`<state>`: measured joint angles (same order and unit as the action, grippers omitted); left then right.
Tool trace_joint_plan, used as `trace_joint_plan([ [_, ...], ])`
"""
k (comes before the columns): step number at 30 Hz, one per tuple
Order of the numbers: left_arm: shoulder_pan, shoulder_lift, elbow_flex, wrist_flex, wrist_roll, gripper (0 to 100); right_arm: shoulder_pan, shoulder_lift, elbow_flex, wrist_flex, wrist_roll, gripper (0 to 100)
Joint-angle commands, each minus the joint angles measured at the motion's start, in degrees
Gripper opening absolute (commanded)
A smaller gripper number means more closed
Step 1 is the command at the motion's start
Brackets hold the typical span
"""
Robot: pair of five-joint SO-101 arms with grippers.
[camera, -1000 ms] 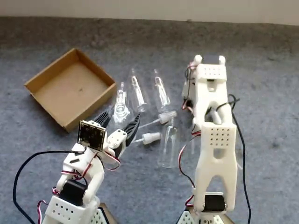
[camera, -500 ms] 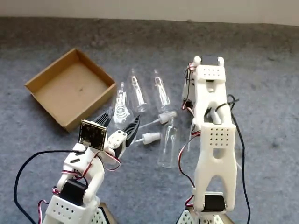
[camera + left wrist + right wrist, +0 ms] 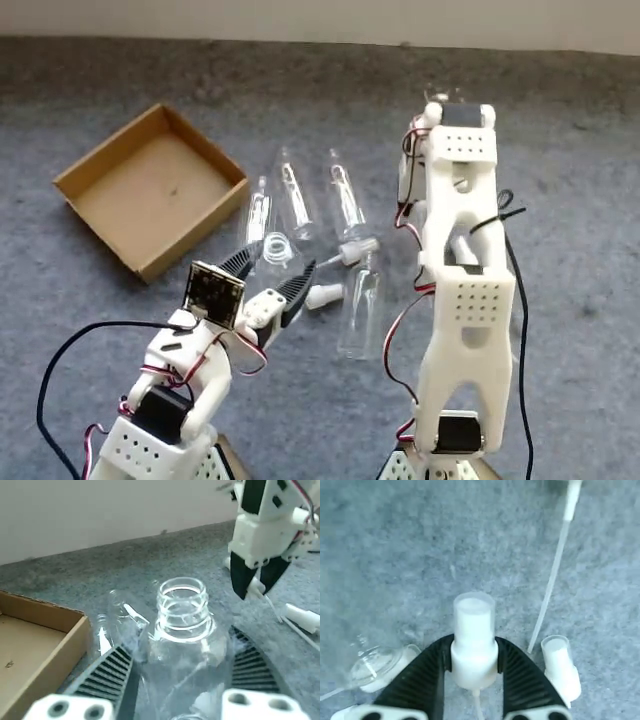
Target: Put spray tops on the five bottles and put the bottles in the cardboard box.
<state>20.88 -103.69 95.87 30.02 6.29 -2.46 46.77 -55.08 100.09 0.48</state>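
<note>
L pincer (image 3: pixel 180 645) is clamped on a clear bottle (image 3: pixel 182 610), neck up w/ no top on, near a corner of the cardboard box (image 3: pixel 150 190). R pincer (image 3: pixel 474 647) is clamped on a white spray top (image 3: pixel 474 622), low over the grey surface (image 3: pixel 560 150). Other bottles (image 3: pixel 360 305) lie flat btwn the arms, w/ loose tops (image 3: pixel 322 295) beside them.

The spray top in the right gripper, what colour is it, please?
The spray top is white; right wrist view.
</note>
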Motion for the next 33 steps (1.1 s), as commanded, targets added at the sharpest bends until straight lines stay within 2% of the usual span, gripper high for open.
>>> trace_joint_plan([
  [1,3.21,-0.92,1.27,2.02,0.26,8,-0.57,-12.09,0.31,1.19,1.49,0.5],
  [8,3.38,-0.92,1.27,1.85,0.26,8,-1.19,-29.41,3.91,1.19,1.49,0.5],
  [17,4.09,-0.92,1.27,1.85,0.26,8,-10.86,-56.31,25.89,0.57,1.23,0.5],
  [21,7.52,-0.92,1.27,1.85,0.26,8,-13.93,-65.19,29.14,-4.79,1.14,0.5],
  [29,13.49,-0.92,1.27,1.67,0.26,8,-14.37,-74.15,44.53,-15.08,0.88,0.5],
  [33,16.04,-0.92,1.27,-1.58,0.26,8,-14.37,-79.78,48.22,-19.74,-6.95,0.5],
])
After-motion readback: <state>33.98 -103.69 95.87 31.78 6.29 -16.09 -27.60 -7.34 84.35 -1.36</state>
